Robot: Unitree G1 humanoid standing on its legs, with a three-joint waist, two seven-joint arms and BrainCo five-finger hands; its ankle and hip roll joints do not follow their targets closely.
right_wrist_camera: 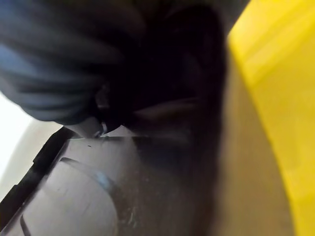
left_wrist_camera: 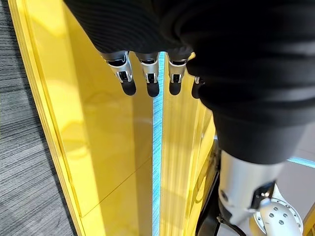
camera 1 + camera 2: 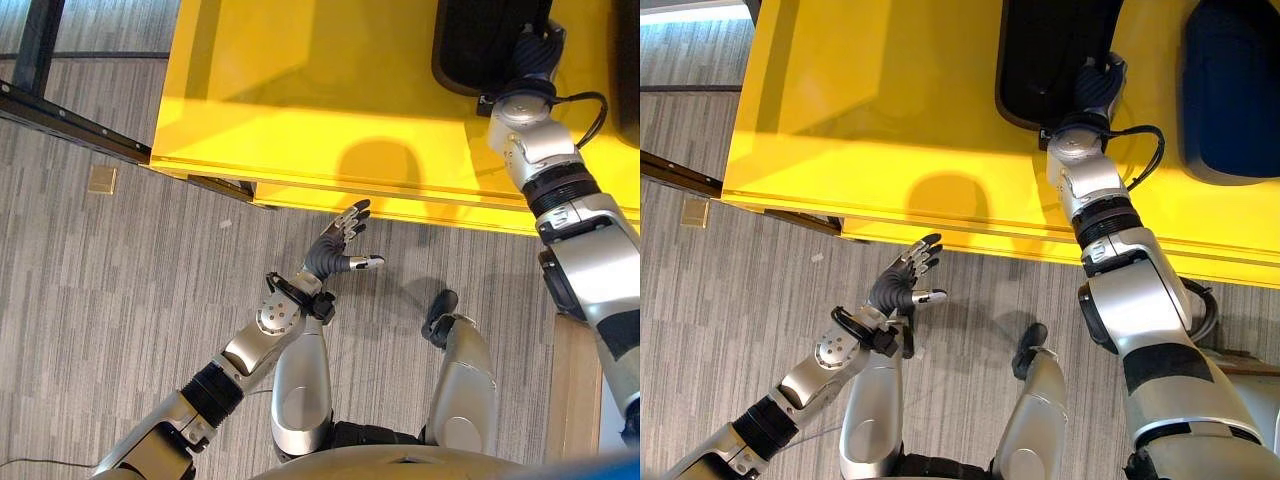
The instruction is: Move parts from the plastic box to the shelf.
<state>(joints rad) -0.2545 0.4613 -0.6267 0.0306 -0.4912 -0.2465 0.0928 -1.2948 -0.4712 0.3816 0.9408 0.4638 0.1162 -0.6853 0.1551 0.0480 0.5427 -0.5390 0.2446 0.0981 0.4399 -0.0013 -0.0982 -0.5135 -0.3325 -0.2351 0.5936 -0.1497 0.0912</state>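
Reaching blind is your main risk. Left hand (image 3: 340, 245) hangs with fingers spread and empty, near the glossy yellow tabletop (image 3: 300, 90) edge. Right hand (image 3: 1095, 85) is at the black plastic box (image 3: 1040, 50), by its right rim; its fingers are hidden, grip unknown. No parts visible inside; interior looks dark, smooth.

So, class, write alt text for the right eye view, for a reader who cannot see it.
The robot's right hand reaches over a yellow surface onto a black part, its fingers hidden. A dark blue part lies further right. Its left hand hangs open above the grey carpet, just short of the yellow edge.
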